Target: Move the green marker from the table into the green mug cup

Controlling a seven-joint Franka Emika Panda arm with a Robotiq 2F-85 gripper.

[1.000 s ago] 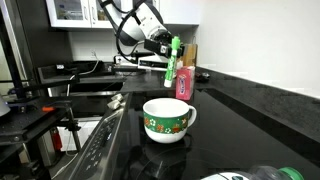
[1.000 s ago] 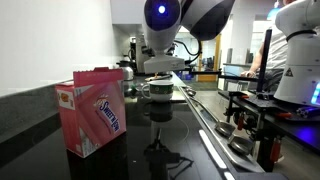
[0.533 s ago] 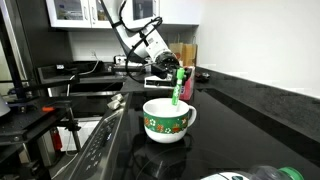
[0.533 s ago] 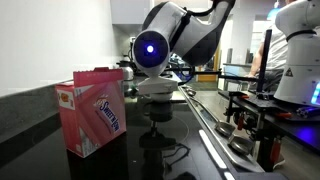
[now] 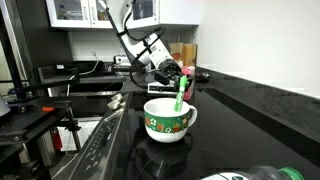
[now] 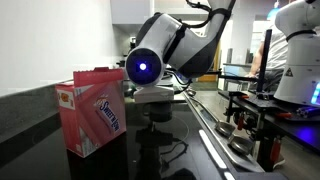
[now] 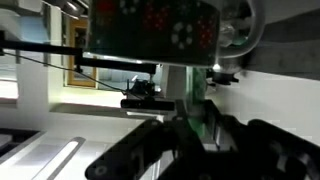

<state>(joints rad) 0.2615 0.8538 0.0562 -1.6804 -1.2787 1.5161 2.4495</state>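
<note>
Wrist view: claw (image 7: pixel 190 125) releases green marker (image 7: pixel 196 100) above green mug cup (image 7: pixel 150 25), pink box (image 6: pixel 98 110) apart.

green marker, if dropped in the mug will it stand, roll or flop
The green marker looks slim and stiff, so it probably will not flop in the gripper. Its lower end appears inside the green mug cup; released, it would likely lean on the wall, not stand. The wide mug seems unlikely to tip.
</note>
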